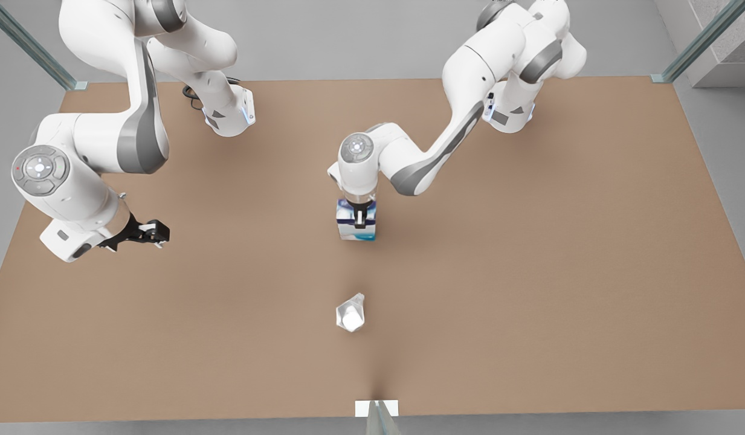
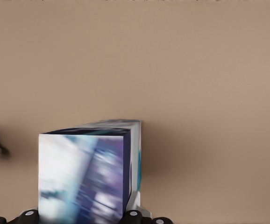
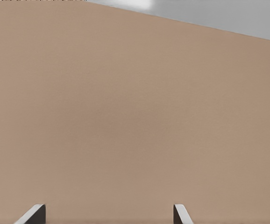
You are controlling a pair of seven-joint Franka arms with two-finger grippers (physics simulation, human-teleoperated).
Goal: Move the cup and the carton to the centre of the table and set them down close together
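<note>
The blue, teal and white carton is upright near the middle of the brown table. My left gripper comes down on it from above and is shut on it. In the left wrist view the carton sits between the fingers, close to the camera. I cannot tell whether its base touches the table. The pale faceted cup is alone on the table, nearer the front edge and apart from the carton. My right gripper hovers open over bare table at the front view's left, its fingertips wide apart.
Both arm bases stand along the far edge of the table. A small white plate with a glass post is at the middle of the near edge. Glass posts rise at the far corners.
</note>
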